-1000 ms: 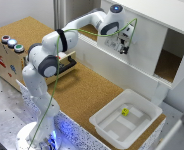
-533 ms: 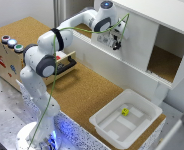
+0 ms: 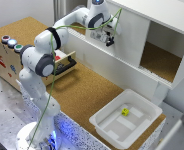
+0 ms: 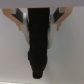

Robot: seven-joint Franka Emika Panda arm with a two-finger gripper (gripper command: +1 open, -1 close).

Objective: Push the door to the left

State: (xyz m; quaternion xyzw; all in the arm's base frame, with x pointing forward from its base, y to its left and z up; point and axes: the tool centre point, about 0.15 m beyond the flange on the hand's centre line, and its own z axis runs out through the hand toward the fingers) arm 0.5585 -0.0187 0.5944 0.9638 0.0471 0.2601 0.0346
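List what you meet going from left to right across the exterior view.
Wooden box with coloured buttons → small wooden drawer → hand against the door → white plastic bin → open cabinet compartment.

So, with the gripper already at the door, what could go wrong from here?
1. The gripper sits against the flat white door, with the dark handle between its fingers; it may slip off the handle instead of moving it.
2. The arm is stretched far over the cabinet's lower ledge; pushing further toward the exterior view's left could bring the wrist against it.
3. The wrist view shows the dark handle between the fingers, but contact is hard to confirm.
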